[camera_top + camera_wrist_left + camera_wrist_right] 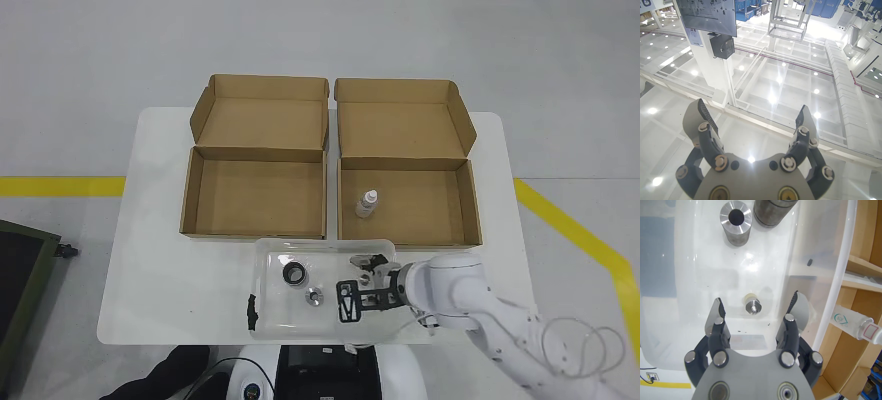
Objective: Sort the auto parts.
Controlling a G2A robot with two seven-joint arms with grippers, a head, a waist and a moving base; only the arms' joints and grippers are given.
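In the right wrist view the dark cylinder (770, 213) runs off the edge, and so does the cap end of the bottle (849, 323). From above, the right pincer (347, 301) covers part of the tray (270, 250). The black piece (251, 312) on its rim is too small to identify.

top: high up, straight down at the table (160, 250)
left wrist: aimed up at the ceiling (783, 75)
right wrist: close over the clear bin (841, 266)
shared: top + right wrist, clear bin (320, 241)
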